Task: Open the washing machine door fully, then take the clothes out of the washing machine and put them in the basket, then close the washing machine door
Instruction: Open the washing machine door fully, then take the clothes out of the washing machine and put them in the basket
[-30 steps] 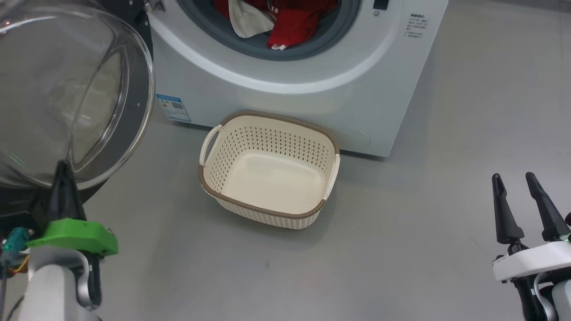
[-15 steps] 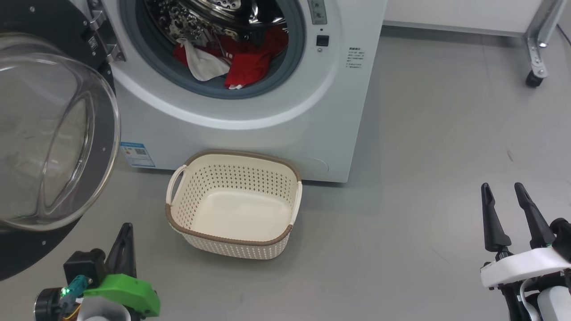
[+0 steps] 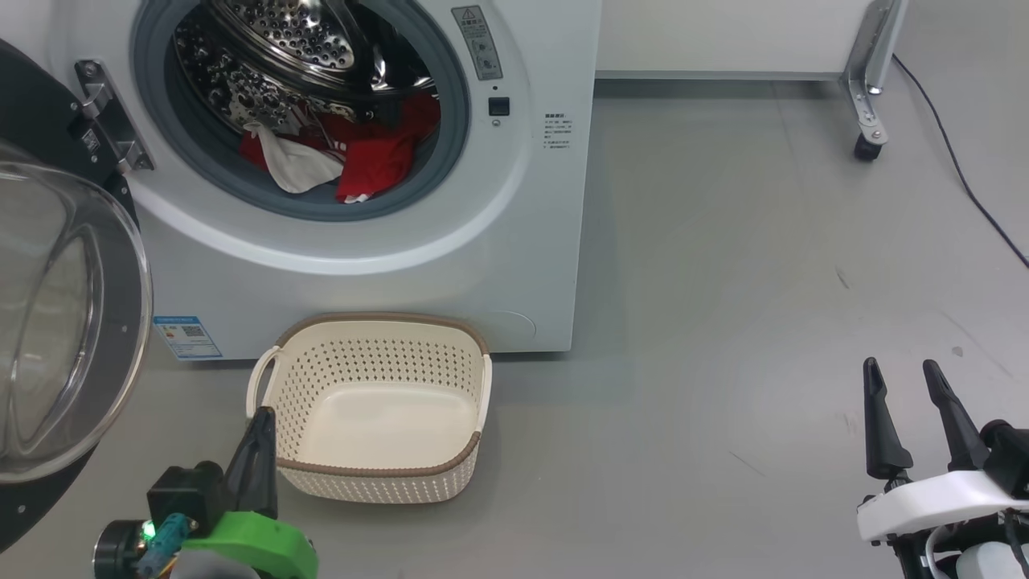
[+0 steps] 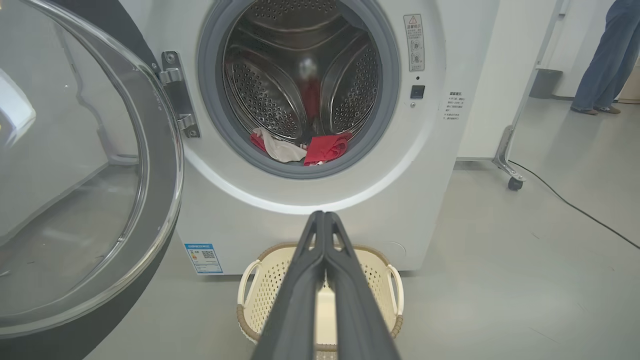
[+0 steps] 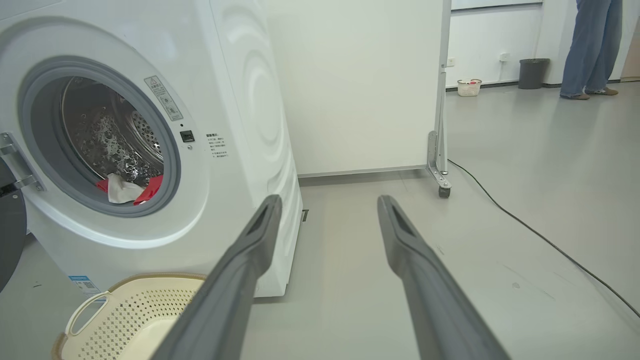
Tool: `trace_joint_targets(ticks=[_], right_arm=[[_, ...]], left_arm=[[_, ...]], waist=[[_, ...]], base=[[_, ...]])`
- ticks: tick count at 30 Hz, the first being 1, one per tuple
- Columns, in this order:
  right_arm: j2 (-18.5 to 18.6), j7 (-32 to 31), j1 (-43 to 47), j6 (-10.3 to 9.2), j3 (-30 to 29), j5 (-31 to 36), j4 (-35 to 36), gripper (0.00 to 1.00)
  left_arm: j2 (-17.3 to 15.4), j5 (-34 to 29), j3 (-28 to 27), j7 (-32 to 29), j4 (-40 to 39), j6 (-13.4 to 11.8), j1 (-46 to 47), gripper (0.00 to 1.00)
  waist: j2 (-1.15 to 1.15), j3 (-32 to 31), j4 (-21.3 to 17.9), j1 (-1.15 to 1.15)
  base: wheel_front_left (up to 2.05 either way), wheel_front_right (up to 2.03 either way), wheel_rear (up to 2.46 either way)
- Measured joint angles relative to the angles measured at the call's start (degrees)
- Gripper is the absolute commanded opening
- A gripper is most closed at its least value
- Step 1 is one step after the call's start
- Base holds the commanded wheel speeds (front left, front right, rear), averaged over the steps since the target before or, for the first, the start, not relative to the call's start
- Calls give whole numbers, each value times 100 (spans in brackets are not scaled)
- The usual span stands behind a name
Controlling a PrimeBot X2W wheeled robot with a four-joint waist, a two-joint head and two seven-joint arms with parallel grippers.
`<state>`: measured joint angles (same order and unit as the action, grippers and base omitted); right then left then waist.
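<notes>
The white washing machine (image 3: 514,241) stands with its door (image 3: 72,338) swung wide open to the left, the glass bowl facing me. Red and white clothes (image 3: 338,157) lie at the front of the steel drum, also seen as clothes (image 4: 300,148) in the left wrist view. The cream basket (image 3: 370,474) sits on the floor in front of the machine with nothing in it. My left gripper (image 3: 259,420) is shut and holds nothing, low at the basket's near left corner. My right gripper (image 3: 899,371) stands open far to the right, away from everything.
A white partition on a wheeled metal foot (image 3: 867,145) stands right of the machine, with a black cable (image 3: 965,185) running across the grey floor. A person's legs (image 5: 587,47) show far back, near a bin (image 5: 532,72) and a small basket (image 5: 468,87).
The head camera has tilted up, so the drum and the floor behind show now. My left gripper, up by the door's lower rim a second ago, now sits lower beside the basket.
</notes>
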<state>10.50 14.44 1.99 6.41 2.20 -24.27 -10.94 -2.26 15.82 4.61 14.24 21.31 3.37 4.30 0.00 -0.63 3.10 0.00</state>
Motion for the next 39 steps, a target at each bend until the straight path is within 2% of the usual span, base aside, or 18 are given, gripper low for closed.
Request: trace_joint_targets(ticks=[4, 5, 6, 11, 26, 39], right_arm=[[-16, 0, 69, 0, -49, 8, 11, 100], [-23, 0, 104, 0, -111, 23, 14, 100], [-22, 0, 116, 0, -157, 23, 14, 100], [-27, 0, 195, 0, -236, 25, 23, 100], [-127, 0, 198, 7, -314, 90, 99, 100], [-141, 0, 198, 11, -328, 181, 131, 100]], left_arm=[[-1, 41, 191, 2, -131, 48, -88, 2], [-4, 102, 313, 2, -151, 48, -111, 45], [-3, 151, 378, 3, -154, 48, -119, 100], [-7, 483, 487, 3, -350, 37, -140, 100], [-7, 483, 603, 3, -782, -198, -165, 100], [-9, 486, 753, 4, -968, -298, -208, 100]], waist=[[0, -18, -121, 0], [0, -10, -167, 0], [0, -3, -181, 0], [0, 21, -216, 0], [0, 94, -246, 0], [0, 156, -211, 0]], base=[[0, 0, 0], [0, 0, 0], [0, 0, 0], [0, 0, 0], [0, 0, 0], [0, 0, 0]])
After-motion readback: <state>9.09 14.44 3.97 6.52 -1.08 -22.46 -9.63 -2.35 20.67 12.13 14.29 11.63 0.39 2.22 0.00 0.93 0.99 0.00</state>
